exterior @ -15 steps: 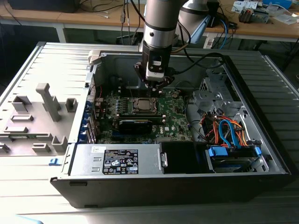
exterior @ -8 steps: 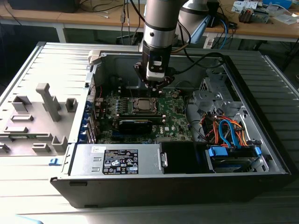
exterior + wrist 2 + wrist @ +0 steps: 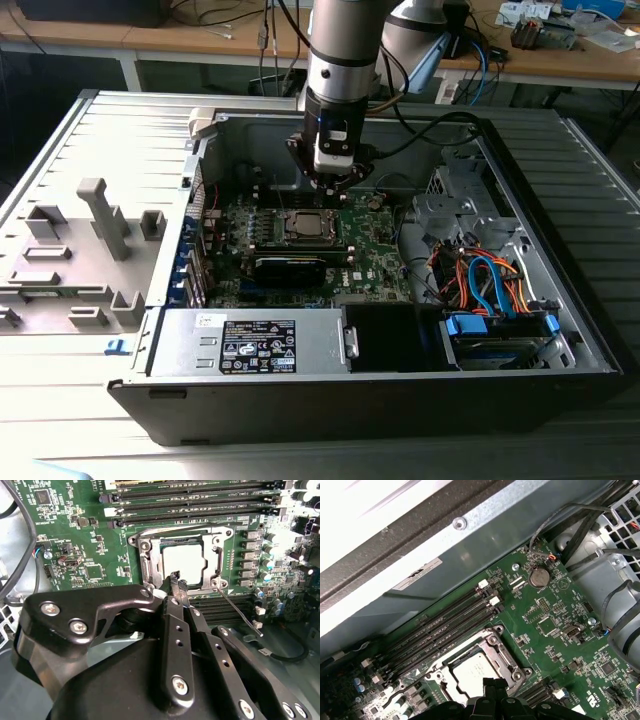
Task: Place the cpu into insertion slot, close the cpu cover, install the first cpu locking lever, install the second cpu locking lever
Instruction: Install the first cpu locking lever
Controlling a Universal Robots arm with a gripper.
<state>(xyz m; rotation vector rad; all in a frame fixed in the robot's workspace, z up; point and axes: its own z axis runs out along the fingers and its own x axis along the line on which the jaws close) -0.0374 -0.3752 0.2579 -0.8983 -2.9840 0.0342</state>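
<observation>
claw [image 3: 177, 582]: fingers drawn together, nothing seen between them. tips at the edge of the cover [image 3: 150, 562], on a side of the socket [image 3: 134, 539] facing memory slots [image 3: 200, 502].
risk, as judged: a thin lever [image 3: 237, 607] stands out loose from one socket corner, so the cover may not be held down and could lift. the narrow tips could slide off the thin frame onto the chip or the green board [image 3: 75, 540] beside the socket and mark it.
chip [image 3: 182, 562]: flat pale-grey square with a dull metal top, lying level inside the socket, showing through the cover's cut-out.
</observation>
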